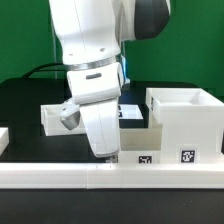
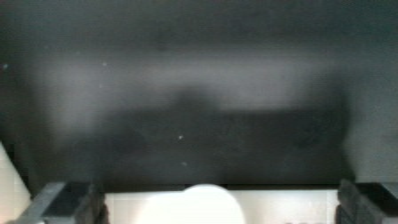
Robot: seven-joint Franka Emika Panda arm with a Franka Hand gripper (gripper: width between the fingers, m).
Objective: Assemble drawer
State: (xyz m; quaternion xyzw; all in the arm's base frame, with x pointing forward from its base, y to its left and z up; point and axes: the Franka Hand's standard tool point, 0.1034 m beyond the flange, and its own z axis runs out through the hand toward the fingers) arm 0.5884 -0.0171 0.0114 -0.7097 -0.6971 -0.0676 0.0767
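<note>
The drawer's large white open case (image 1: 186, 122) stands at the exterior view's right, with a square tag on its front. A small white tray (image 1: 140, 143) with a tag lies against the case's left side. A second white tray (image 1: 53, 118) lies at the left, behind the arm. My gripper (image 1: 104, 150) points down at the left end of the tray beside the case. In the wrist view my gripper (image 2: 210, 208) is open, its dark fingers (image 2: 64, 202) wide apart on either side of a white part with a rounded bump (image 2: 208, 198). Whether the fingers touch it is not visible.
A long low white rail (image 1: 60, 177) runs along the front of the black table (image 1: 25, 100). The marker board (image 1: 129, 110) shows partly behind the arm. A small white piece (image 1: 3, 137) sits at the far left edge. Green backdrop behind.
</note>
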